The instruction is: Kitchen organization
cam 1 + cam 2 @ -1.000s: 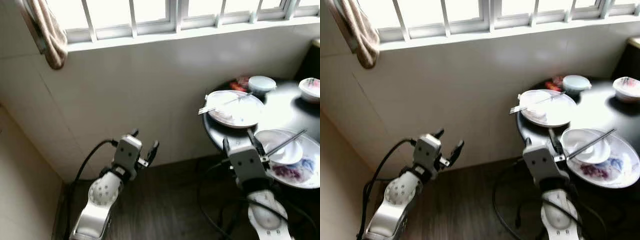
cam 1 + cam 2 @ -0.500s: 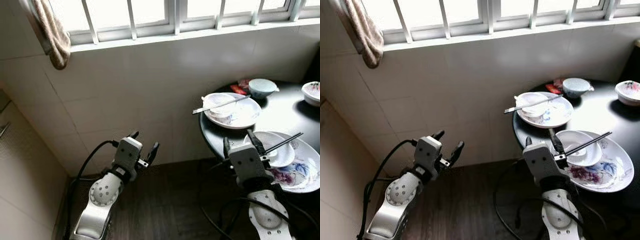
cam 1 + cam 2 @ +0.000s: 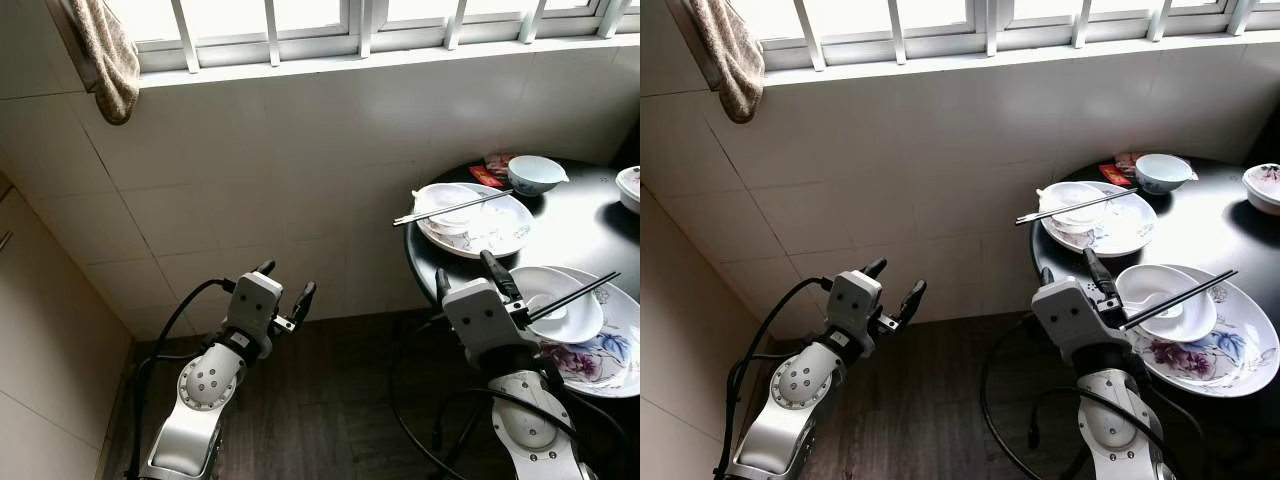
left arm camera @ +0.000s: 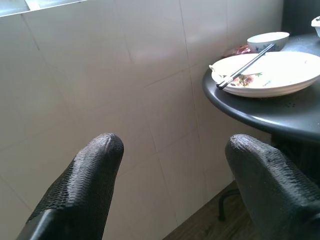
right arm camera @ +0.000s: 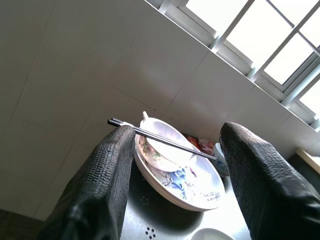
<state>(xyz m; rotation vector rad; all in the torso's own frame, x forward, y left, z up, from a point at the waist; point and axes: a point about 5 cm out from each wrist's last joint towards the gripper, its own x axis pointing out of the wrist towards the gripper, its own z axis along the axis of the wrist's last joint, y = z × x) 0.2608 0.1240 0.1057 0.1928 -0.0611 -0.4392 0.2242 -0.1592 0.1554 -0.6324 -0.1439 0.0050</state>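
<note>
**Dirty dishes on the round desk need gentle jaws**

The dishes sit on a round black desk (image 3: 590,225) by the white tiled wall (image 3: 300,160), under a window (image 3: 300,20). The desk top is smooth and shiny.

Close to the robot is a big flowered plate (image 3: 600,355) with a small white bowl (image 3: 562,315) in it. A pair of thin black chopsticks (image 3: 575,297) lies across that bowl. Further back is a second plate (image 3: 1110,232) with its own little bowl (image 3: 1072,208) and more chopsticks (image 3: 1075,206) on top. Behind it stand a pale bowl (image 3: 533,172) and a red packet (image 3: 490,172). Another bowl (image 3: 630,185) sits at the far edge.

The plates and bowls look like hard, glossy china. I think they will be heavy and slippery, and they could break if dropped. A good place to hold one is the thin rim. The chopsticks are light and stiff. They only rest loose on the bowls, so I think they could roll off if a dish is tipped. It may be best to lift them first, gripping near the middle.

The right gripper (image 3: 468,274) hangs just at the near edge of the desk, beside the flowered plate. Its jaws are spread wide and hold nothing. The left gripper (image 3: 283,283) is well apart from the desk, over the dark wood floor (image 3: 330,400). Its jaws are wide open and empty too. A brown cloth (image 3: 108,55) hangs by the window.
</note>
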